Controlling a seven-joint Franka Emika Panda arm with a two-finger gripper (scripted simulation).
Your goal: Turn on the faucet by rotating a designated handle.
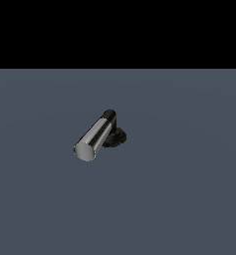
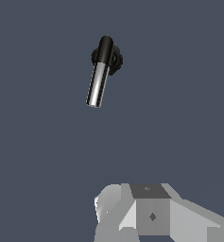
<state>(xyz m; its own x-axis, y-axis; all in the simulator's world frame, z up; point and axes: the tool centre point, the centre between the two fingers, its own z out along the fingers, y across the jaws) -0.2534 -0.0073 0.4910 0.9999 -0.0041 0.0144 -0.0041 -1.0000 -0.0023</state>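
The shiny chrome cylindrical handle (image 2: 98, 85) of the small black-based faucet (image 2: 106, 59) lies well ahead of the gripper (image 2: 132, 212), its long axis running toward the wrist; whether the jaws are released I cannot tell.

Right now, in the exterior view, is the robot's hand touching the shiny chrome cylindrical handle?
No: the shiny chrome cylindrical handle juts alone from its round black base on the bare grey floor, and no hand appears anywhere in that view.

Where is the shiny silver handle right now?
In the exterior view the handle sits near the middle of the grey floor, jutting from the faucet's black base toward the view's lower left. Nothing touches it.
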